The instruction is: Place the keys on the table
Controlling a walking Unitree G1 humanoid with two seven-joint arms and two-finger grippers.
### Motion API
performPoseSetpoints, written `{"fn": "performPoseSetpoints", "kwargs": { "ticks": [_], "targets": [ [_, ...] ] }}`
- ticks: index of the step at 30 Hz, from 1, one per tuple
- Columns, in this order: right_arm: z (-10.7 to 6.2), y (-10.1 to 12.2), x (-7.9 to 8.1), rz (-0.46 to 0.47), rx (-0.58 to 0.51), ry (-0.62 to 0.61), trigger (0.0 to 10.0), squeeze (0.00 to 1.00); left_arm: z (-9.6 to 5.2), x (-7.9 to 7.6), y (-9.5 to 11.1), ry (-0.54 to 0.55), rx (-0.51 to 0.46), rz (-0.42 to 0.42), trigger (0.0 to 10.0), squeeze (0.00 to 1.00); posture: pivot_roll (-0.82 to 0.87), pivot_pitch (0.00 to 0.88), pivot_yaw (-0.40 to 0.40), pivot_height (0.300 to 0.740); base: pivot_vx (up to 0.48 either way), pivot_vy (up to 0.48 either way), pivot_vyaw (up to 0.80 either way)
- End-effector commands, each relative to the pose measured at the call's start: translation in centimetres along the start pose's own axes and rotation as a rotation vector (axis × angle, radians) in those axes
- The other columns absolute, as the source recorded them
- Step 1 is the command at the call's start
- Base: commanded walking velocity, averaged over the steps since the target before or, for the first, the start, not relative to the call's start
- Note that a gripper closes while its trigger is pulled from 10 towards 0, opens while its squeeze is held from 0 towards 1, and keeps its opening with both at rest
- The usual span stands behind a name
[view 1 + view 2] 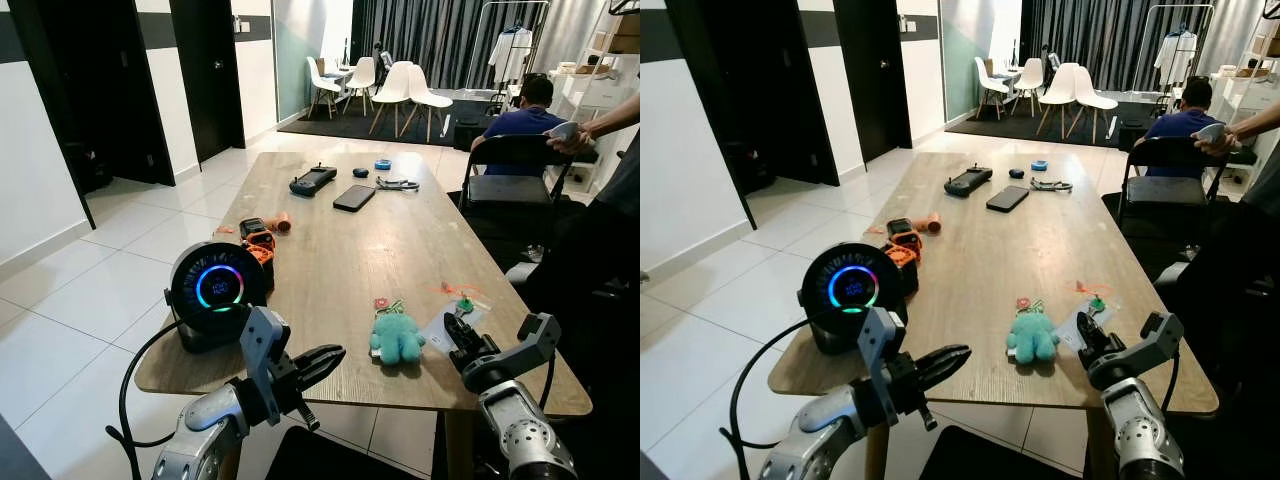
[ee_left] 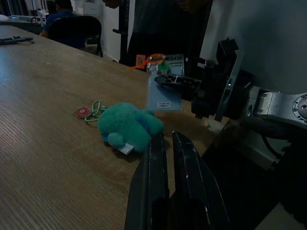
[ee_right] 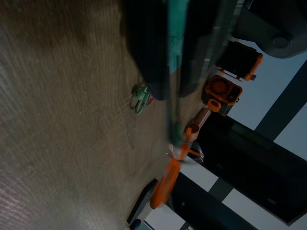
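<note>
The table [image 1: 330, 270] is pale brown wood with a fine straight grain. On it lies a teal plush toy [image 1: 396, 338] beside a small red disc [image 1: 381, 303] and green rings [image 1: 395, 306]. The keys [image 1: 459, 310] carry a green head, an orange strap and a pale blue card [image 2: 164, 93] with dark print. A black round speaker [image 1: 213, 295] glows with a ring running from blue to green to pink. Behind it sit orange-and-black tools [image 1: 260, 243]. Further off lie a black phone [image 1: 354, 197] and a black controller [image 1: 313, 180]. The floor [image 1: 80, 300] is white tile, the far chairs [image 1: 400, 90] white, and the doors [image 1: 100, 90] black.
</note>
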State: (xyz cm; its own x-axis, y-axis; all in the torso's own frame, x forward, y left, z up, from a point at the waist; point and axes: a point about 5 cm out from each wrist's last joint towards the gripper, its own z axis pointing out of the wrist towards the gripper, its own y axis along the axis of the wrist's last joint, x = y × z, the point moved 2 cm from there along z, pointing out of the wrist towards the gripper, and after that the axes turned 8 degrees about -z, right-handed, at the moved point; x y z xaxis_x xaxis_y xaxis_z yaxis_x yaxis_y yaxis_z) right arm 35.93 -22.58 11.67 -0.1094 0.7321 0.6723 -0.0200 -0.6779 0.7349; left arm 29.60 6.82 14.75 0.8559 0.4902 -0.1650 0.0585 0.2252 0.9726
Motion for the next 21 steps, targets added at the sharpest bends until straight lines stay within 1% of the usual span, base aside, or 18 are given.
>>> {"fn": "performPoseSetpoints", "kwargs": {
  "ticks": [1,3,4,5,11,17,20,21],
  "targets": [
    [0.0,-0.4,0.1,0.028,0.010,0.015,10.0,1.00,0.0,-0.2,-0.5,0.001,0.007,-0.008,10.0,0.00,0.02,0.043,0.020,0.740,0.000,0.000,0.00],
    [0.1,-0.3,0.3,0.027,0.008,0.024,10.0,1.00,0.0,-0.1,-0.5,0.001,0.007,-0.009,10.0,0.00,0.02,0.043,0.020,0.740,0.000,0.000,0.00],
    [0.1,-0.3,0.4,0.026,0.006,0.033,10.0,0.33,0.0,-0.1,-0.5,0.000,0.007,-0.009,10.0,0.00,0.02,0.045,0.020,0.740,0.000,0.000,0.00],
    [0.1,-0.2,0.5,0.026,0.006,0.040,10.0,0.00,0.0,-0.1,-0.5,-0.001,0.007,-0.010,10.0,0.00,0.02,0.045,0.020,0.740,0.000,0.000,0.00],
    [-0.1,-0.2,0.9,0.018,0.015,0.086,10.0,0.00,-0.1,-0.4,-0.5,-0.025,0.017,-0.025,10.0,0.00,0.02,0.047,0.018,0.740,0.000,0.000,0.00],
    [-0.5,-0.5,1.6,0.008,0.043,0.152,10.0,0.00,-0.3,-0.5,-0.6,-0.035,0.025,-0.030,10.0,0.00,0.02,0.049,0.016,0.740,0.000,0.000,0.00],
    [-0.8,-0.5,2.6,-0.005,0.062,0.214,10.0,0.00,-0.3,-0.5,-0.6,-0.038,0.027,-0.030,10.0,0.00,0.02,0.052,0.016,0.740,0.000,0.000,0.00],
    [-0.8,-0.5,2.6,-0.005,0.062,0.214,10.0,0.00,-0.3,-0.5,-0.6,-0.038,0.027,-0.030,10.0,0.00,0.02,0.052,0.016,0.740,0.000,0.000,0.00]
  ]
}}
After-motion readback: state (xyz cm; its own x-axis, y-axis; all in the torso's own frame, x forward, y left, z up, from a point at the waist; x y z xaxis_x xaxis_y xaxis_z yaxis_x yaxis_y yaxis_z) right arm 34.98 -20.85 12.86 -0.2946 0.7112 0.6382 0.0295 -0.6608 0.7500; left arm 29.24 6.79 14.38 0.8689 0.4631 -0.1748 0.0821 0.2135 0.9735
